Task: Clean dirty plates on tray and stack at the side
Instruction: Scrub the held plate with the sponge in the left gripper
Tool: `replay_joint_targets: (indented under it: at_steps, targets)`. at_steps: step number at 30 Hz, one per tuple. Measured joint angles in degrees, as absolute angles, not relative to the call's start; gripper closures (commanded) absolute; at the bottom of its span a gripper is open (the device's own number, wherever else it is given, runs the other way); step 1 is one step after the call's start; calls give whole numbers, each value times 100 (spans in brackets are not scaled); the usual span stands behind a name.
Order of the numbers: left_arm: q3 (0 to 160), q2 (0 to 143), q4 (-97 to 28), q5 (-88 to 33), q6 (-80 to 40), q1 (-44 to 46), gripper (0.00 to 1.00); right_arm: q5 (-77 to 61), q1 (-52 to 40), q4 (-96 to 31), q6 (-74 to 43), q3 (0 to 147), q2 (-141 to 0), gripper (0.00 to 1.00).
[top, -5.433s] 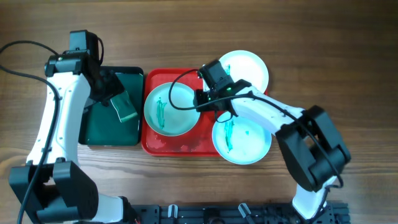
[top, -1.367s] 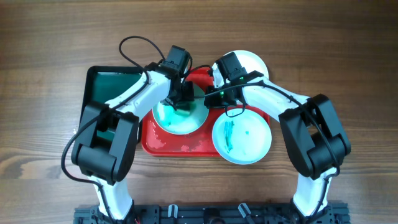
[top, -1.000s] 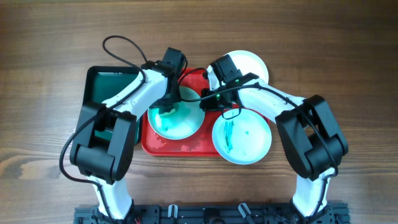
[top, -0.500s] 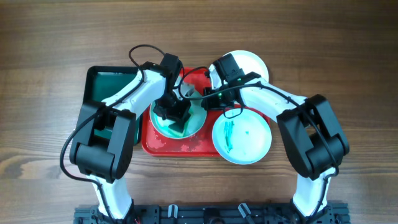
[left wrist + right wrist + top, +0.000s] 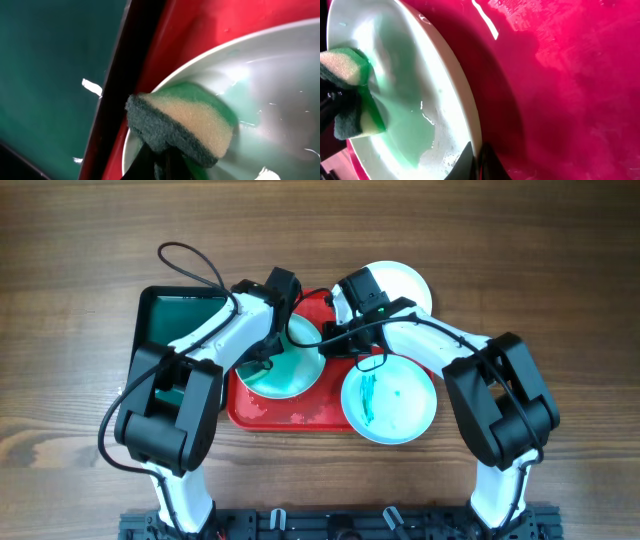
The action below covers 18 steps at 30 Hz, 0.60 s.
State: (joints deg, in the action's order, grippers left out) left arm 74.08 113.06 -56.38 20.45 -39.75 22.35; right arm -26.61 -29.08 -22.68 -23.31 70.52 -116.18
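Sponge (image 5: 185, 125) is clamped in the left gripper (image 5: 159, 162) and pressed into the soapy plate (image 5: 290, 375) — its rim pinched tight by the right gripper (image 5: 476, 152) — while the smeared plate (image 5: 390, 402) beyond those fingers is left uncleaned; nothing is judged stacked.

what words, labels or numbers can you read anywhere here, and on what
None: no readable text, brand or number shows on the plates, the red tray, the green tray or the sponge.

Overhead looked straight down from afar; both wrist cameras, close in, shared one teal-smeared round white plate (image 5: 280, 95) (image 5: 437, 85).
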Motion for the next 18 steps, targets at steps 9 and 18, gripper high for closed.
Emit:
replay_joint_targets:
  at_steps: [9, 18]
  targets:
    - [7413, 11271, -5310, -84, -2137, 1979, 96, -2624, -2797, -2364, -2307, 7048, -11620, 96]
    - [7343, 11347, -3236, -1308, -1695, 1798, 96, -2569, -2770, -2359, -2403, 7048, -11620, 96]
